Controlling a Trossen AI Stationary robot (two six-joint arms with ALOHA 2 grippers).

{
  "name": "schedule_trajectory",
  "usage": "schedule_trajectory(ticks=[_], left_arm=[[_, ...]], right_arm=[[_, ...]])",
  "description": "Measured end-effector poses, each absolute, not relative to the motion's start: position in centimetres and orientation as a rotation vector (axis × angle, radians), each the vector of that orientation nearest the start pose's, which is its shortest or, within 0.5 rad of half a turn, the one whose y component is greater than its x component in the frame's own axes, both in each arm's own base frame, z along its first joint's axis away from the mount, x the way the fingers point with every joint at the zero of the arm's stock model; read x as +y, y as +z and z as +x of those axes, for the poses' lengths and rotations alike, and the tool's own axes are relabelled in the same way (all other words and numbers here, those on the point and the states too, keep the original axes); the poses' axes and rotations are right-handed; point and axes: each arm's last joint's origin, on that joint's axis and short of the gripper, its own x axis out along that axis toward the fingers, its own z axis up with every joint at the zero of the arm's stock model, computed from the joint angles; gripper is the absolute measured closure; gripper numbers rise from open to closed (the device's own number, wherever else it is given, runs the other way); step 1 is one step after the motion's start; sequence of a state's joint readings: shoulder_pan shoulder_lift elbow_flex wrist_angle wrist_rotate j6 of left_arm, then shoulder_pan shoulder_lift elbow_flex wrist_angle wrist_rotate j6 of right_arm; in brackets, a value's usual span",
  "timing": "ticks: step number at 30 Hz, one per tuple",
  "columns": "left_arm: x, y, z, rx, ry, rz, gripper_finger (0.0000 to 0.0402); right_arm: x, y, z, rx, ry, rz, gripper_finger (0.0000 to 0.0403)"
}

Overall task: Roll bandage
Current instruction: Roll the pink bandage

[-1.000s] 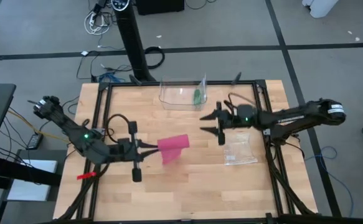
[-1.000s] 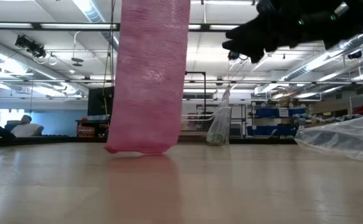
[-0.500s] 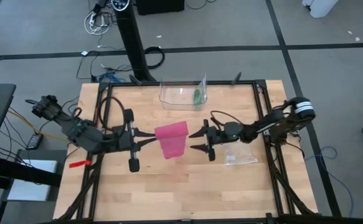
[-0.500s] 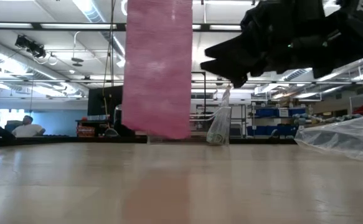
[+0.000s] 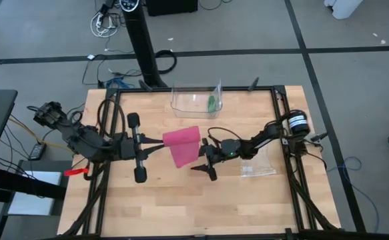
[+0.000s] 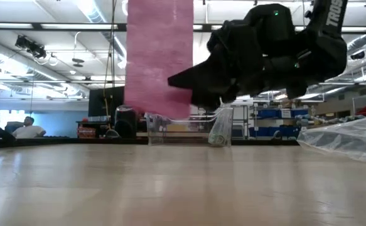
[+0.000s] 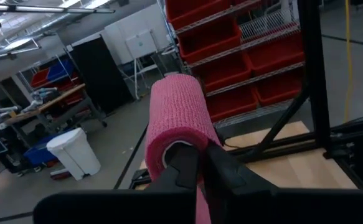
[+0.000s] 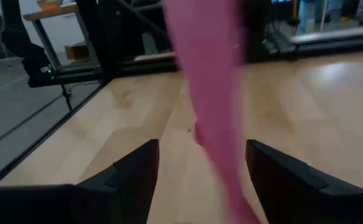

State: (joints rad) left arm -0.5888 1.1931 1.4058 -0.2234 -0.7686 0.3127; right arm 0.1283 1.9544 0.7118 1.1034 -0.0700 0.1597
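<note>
The magenta-pink bandage (image 5: 183, 145) is a roll with an unrolled strip hanging from it, held at the roll's end by my shut left gripper (image 5: 161, 142) over the middle of the table. In the low view the bandage (image 6: 159, 56) hangs straight, its lower end clear of the table. My right gripper (image 5: 199, 157) is open just right of the strip. In the right wrist view its two fingers stand on either side of the hanging bandage (image 8: 209, 93) without touching it. My left gripper holds the bandage's roll by its end, one finger in the roll's core and the other outside. The fingers lie level, coming from the table's left. The strip hangs below them, its lower end (image 6: 159, 112) clear of the table.
A clear plastic box (image 5: 195, 101) holding a small green item (image 5: 211, 103) stands at the table's far edge. A clear plastic bag (image 5: 257, 162) lies at the right and also shows in the low view (image 6: 346, 138). A person sits far behind the table (image 6: 26, 129).
My left gripper has risen and gone slightly toward the far edge, lifting the bandage's lower end off the table so that it hangs clear. My right gripper has gone toward the table's left and near edge to the bandage, its open fingers now on either side of the strip.
</note>
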Motion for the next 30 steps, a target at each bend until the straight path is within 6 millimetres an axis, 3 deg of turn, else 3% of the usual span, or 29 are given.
schedule_trajectory(ticks=[6, 12, 17, 21, 26, 30], left_arm=[[-11.4, 46.4, 20.7, 0.025, 0.189, 0.33, 0.0387], [-11.0, 46.3, 20.5, 0.06, 0.286, 0.385, 0.0387], [-10.6, 45.5, 20.3, 0.15, 0.361, 0.458, 0.0387], [-10.1, 43.7, 20.3, 0.251, 0.456, 0.479, 0.0387], [-9.5, 40.0, 19.6, 0.321, 0.51, 0.452, 0.0387], [-9.0, 35.4, 19.0, 0.363, 0.523, 0.448, 0.0387]], right_arm=[[5.7, 11.5, 35.8, 0.157, 0.208, 0.176, 0.0234], [7.6, 11.7, 35.5, 0.145, 0.221, 0.175, 0.0384], [10.7, 12.2, 34.7, 0.137, 0.315, 0.185, 0.0394], [13.1, 13.6, 33.7, 0.115, 0.39, 0.182, 0.0398], [15.1, 17.0, 32.1, 0.051, 0.456, 0.13, 0.04], [15.7, 20.0, 31.0, 0.029, 0.44, 0.08, 0.0401]])
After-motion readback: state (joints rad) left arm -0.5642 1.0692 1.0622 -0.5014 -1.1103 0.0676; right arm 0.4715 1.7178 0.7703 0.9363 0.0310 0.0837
